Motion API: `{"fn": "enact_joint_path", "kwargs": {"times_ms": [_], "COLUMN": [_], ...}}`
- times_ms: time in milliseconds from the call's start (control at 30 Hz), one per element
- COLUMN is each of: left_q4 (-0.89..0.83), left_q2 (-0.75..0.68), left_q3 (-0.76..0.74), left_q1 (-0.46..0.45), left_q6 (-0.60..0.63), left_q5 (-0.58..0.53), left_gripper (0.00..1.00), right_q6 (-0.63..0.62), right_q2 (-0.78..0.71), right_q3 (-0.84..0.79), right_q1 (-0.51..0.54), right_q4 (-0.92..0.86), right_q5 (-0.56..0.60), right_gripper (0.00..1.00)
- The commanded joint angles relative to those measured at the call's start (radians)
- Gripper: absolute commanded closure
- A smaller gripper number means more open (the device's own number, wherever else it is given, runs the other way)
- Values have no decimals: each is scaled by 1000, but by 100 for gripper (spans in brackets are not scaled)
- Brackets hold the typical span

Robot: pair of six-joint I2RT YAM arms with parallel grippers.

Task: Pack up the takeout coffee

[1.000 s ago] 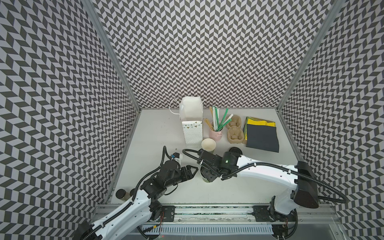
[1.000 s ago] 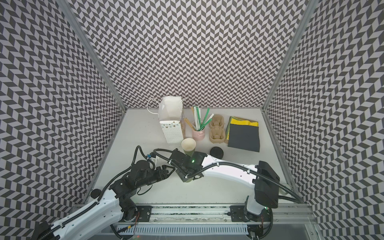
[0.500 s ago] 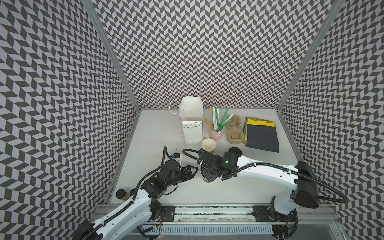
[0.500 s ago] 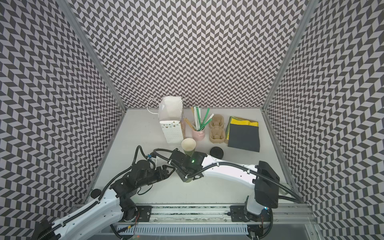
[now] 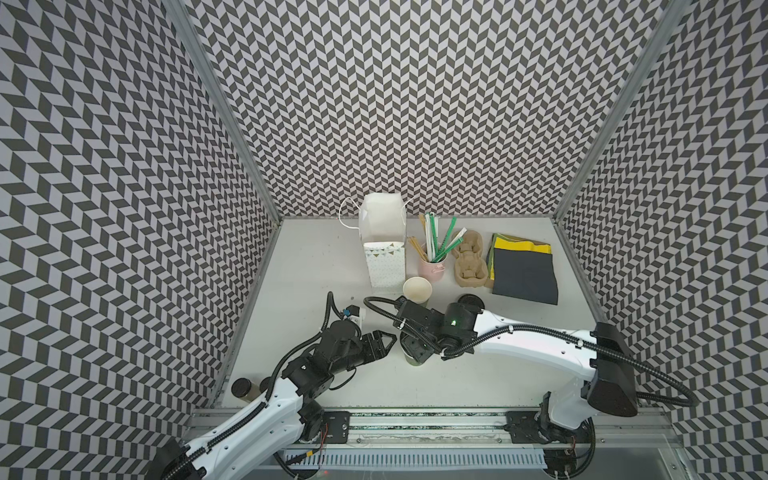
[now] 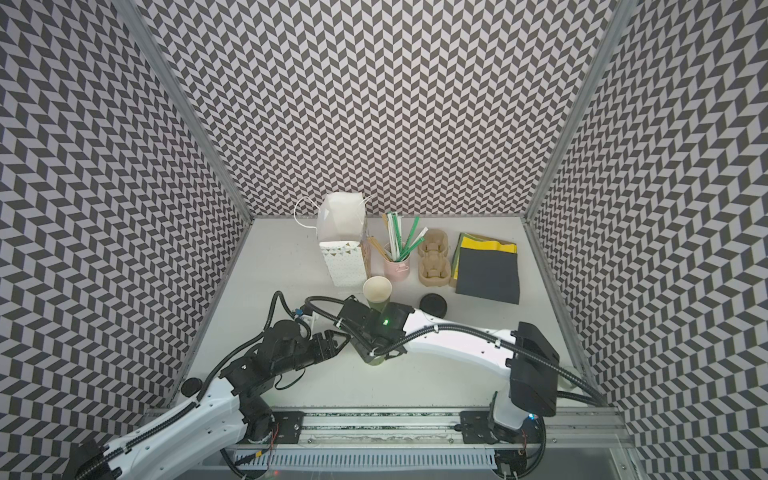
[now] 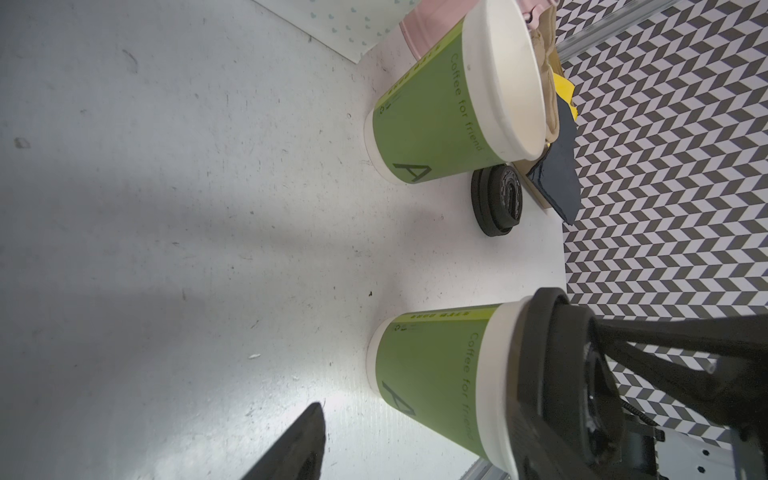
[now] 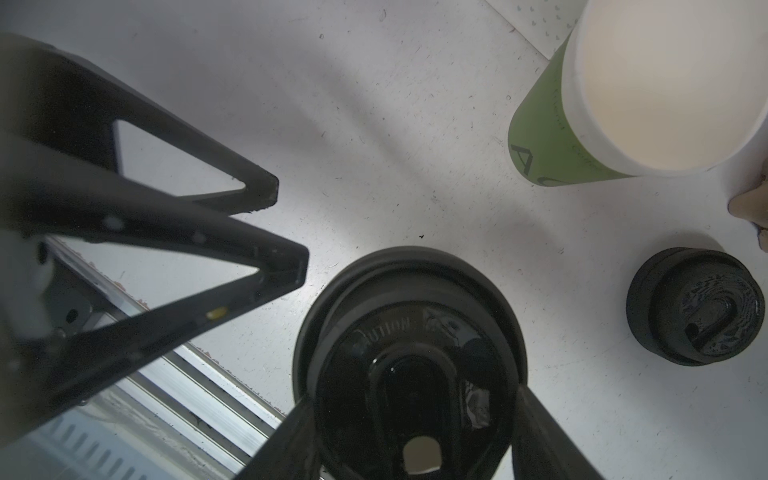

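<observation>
In both top views the cup (image 5: 414, 358) stands upright at lower centre of the table (image 5: 316, 266), almost wholly under the right gripper (image 5: 415, 347), which comes in from the right and sits on top of it. The left gripper (image 5: 384, 338) lies just to the cup's left, jaws spread and empty, pointing right at it; the gap is small. In a top view the same layout holds: cup (image 6: 376, 360), right gripper (image 6: 370, 349), left gripper (image 6: 334, 338). In the left wrist view the cup (image 7: 432, 374) occupies the lower right, its long axis vertical to the table, the lid (image 7: 536, 386) on its rim with the right gripper's fingers (image 7: 665, 353) at the lid; one left finger (image 7: 299, 440) shows at the bottom, apart from the cup. In the right wrist view the lid (image 8: 409, 361) fills lower centre, the right jaws clasping its two sides; the left gripper (image 8: 286, 232) stands open at left. Judgement: the left arm is nearer the cup's wall for a side grasp.
</observation>
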Motion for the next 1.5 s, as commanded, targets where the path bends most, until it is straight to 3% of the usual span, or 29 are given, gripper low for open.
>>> {"fn": "enact_joint_path", "kwargs": {"times_ms": [0, 833, 1133, 1467], "left_q4": [12, 1, 0, -8], "left_q2": [-7, -4, -5, -12], "left_q3": [6, 20, 16, 18], "left_q1": [2, 3, 3, 3], "left_q6": [1, 8, 4, 7], "left_q5": [-6, -18, -17, -18], "left_gripper": [28, 28, 28, 28], "right_q6": [8, 41, 47, 51], "right_q2": [10, 12, 28, 17], "right_q3": [-19, 37, -1, -14], "right_q1": [8, 24, 46, 46], "right_q4": [18, -29, -14, -22], "right_q5": [-4, 63, 43, 102], "right_gripper": [59, 60, 60, 59]}}
